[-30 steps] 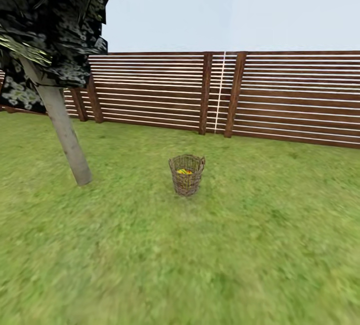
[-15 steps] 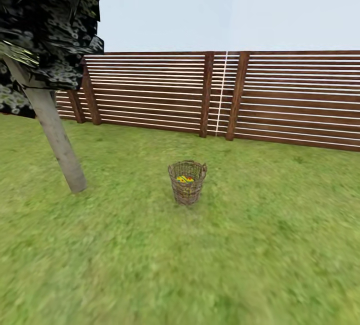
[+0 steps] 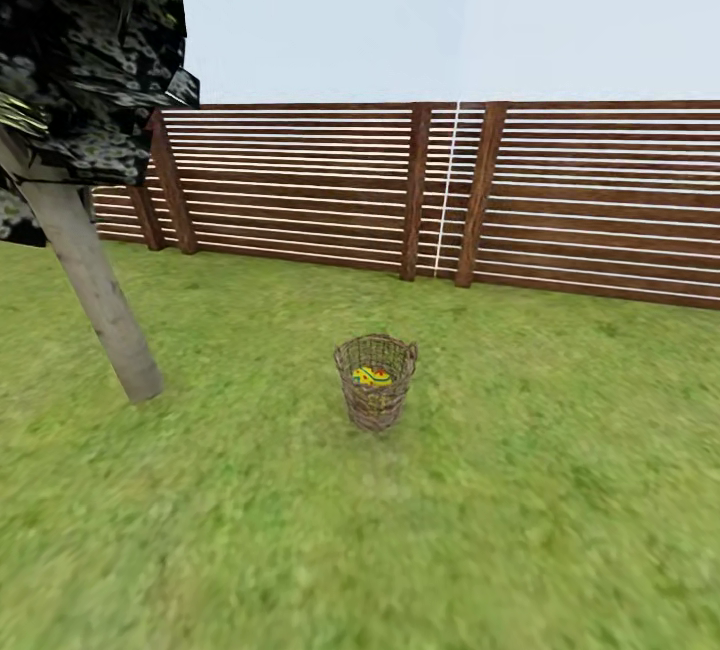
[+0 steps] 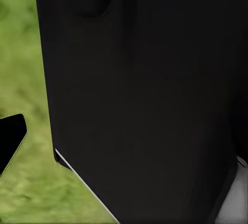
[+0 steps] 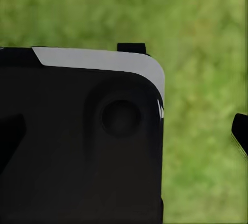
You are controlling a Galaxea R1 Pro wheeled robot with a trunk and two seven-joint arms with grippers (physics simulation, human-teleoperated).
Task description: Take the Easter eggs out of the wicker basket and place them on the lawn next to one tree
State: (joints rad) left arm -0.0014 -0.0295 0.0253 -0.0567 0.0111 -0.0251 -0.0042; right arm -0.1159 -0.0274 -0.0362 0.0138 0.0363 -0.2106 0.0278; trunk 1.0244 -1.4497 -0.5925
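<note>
The round wicker basket of open woven twigs stood on the mottled lawn, yellow Easter eggs inside (count unclear), the smooth-trunked tree nearby. I could not tell either pincer's state.

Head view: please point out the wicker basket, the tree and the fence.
wicker basket [image 3: 375, 402], head view, on its woven front wall.
tree [image 3: 95, 295], head view, on its pale trunk.
fence [image 3: 415, 192], head view, on a brown post.

Brown woven basket showing a yellow egg with blue and red markings, mottled green lawn lying around, pale grey trunk rising under dark whitish-speckled leaves, brown slatted fence standing behind, pale blue sky
</note>
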